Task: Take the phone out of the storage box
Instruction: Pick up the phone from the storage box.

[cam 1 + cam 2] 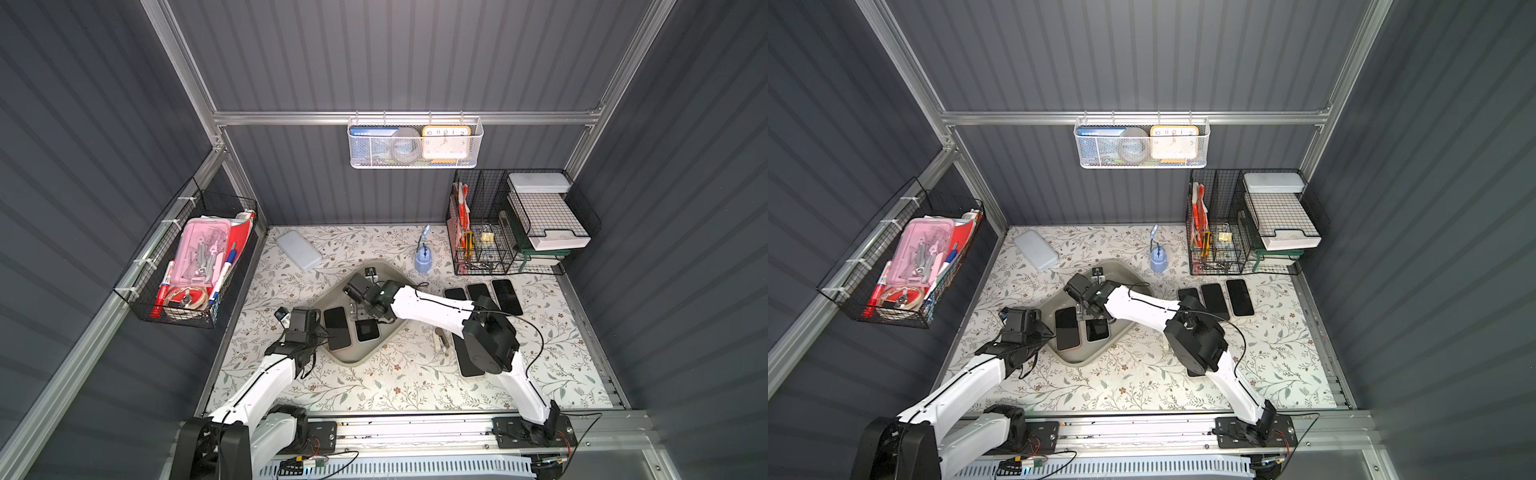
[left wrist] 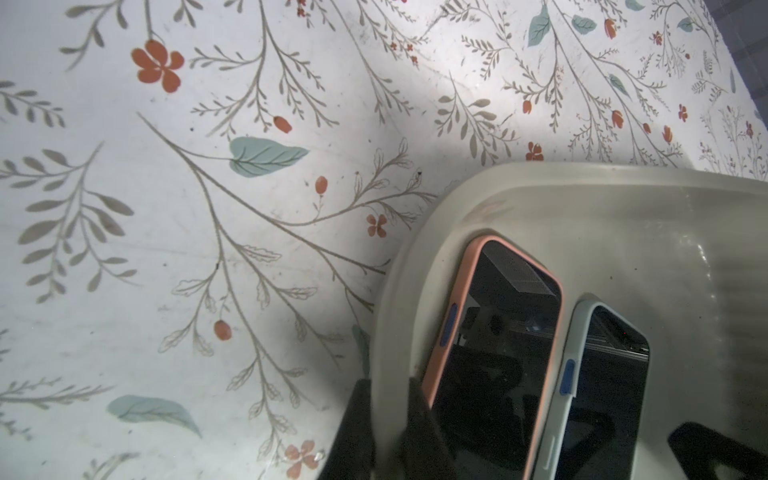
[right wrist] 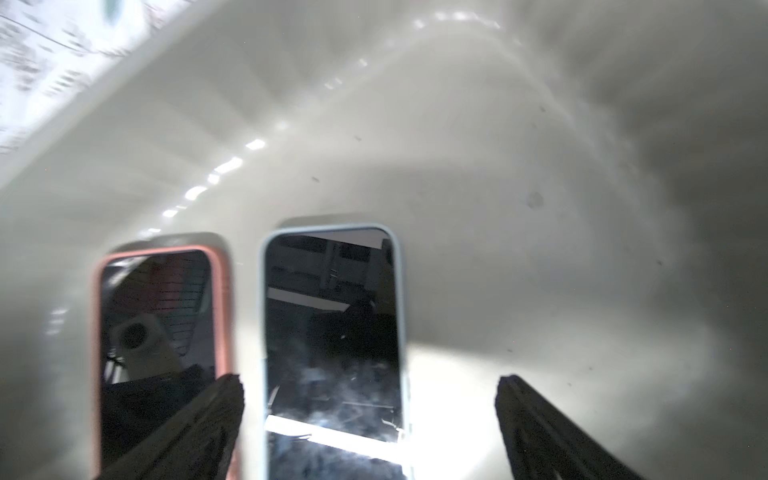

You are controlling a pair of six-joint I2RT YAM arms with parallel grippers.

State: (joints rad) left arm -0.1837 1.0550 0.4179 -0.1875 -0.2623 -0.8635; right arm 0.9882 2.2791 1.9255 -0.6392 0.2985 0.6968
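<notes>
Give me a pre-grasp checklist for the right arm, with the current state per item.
1. Box steadied: left gripper pinches the rim of the storage box. ok
2. Jaws ready: right gripper is open. ok
3. Target lined up: blue-cased phone lies between the open jaws. ok
4. Neighbour clear: the jaw beside the pink-cased phone overlaps its edge in the right wrist view. cannot tell
5. Depth: whether the jaws are low enough to reach the phone's sides. cannot tell
</notes>
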